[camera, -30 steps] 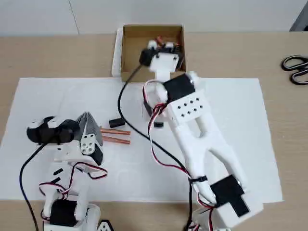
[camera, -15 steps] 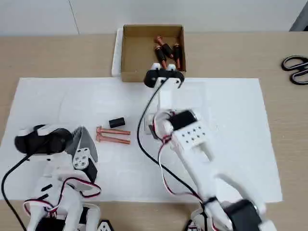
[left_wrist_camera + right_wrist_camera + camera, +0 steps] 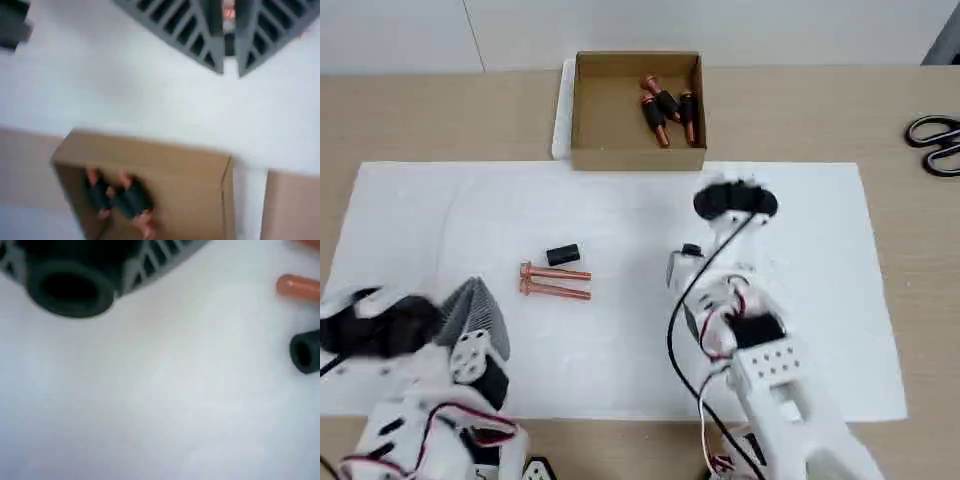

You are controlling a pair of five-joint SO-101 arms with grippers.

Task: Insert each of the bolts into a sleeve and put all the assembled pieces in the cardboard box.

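Right gripper (image 3: 75, 265): clamped on a black sleeve (image 3: 70, 290), open bore facing the wrist camera, held above the white paper (image 3: 800, 300). In the high view this arm stands at the near right of the sheet, its wrist over the middle of the paper.

Left gripper (image 3: 230, 67): grey ribbed fingers (image 3: 185, 30) drawn together to a narrow slit, nothing between them. It sits at the near left corner of the sheet, pointing toward the far side.

Between the arms, on the paper: two copper bolts (image 3: 555, 282) lying side by side, heads to the left, and a loose sleeve (image 3: 563, 254) just beyond them, apart from both.

Past the far edge of the paper: the cardboard box (image 3: 590, 110), open at the top, with three assembled pieces (image 3: 667, 105) lying together in its right half. A white slab (image 3: 560, 115) lies against its left wall.

Surface: a light wooden table (image 3: 440, 120), with the paper covering most of the near part. Scissors (image 3: 935, 140) lie at the right edge. A pale wall (image 3: 720, 30) rises behind the table.
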